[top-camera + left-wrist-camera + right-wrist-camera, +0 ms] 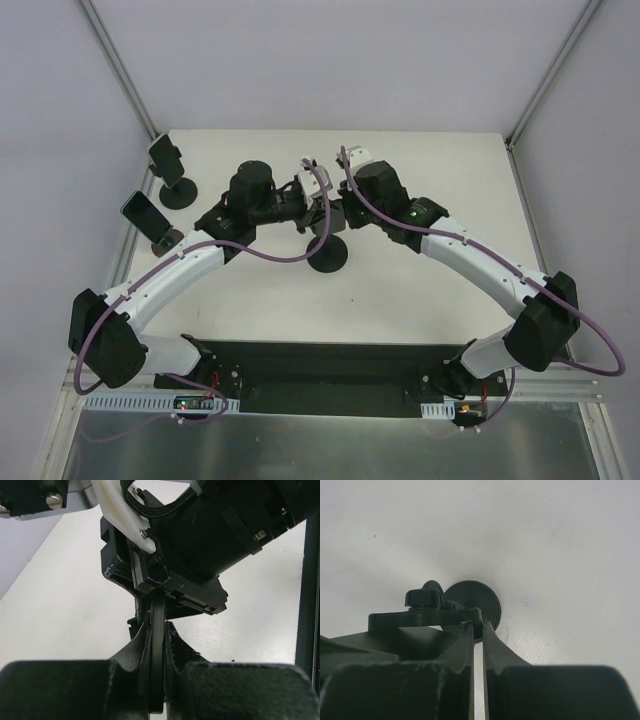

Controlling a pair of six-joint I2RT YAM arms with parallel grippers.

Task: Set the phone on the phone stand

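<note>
White bench (440, 170), pale walls on three sides. Both arms meet near its middle, over the phone stand (327, 255), which has a black disc foot, a bracket and a knob (425, 598). My left end effector (157, 635) pinches the phone (157, 607), seen edge-on as a thin dark slab upright between the pads, close above the stand. My right end effector (478, 627) is pressed together at the stand's bracket; I cannot tell whether it grips it. I judge the phone stiff, smooth-sided, apt to slip, and fragile on its glass face, so the long edges near mid-length look the best hold. No bins or trays show. Toward the far-left corner, a second stand (178, 192) and a third stand (165, 238) each carry a phone
</note>
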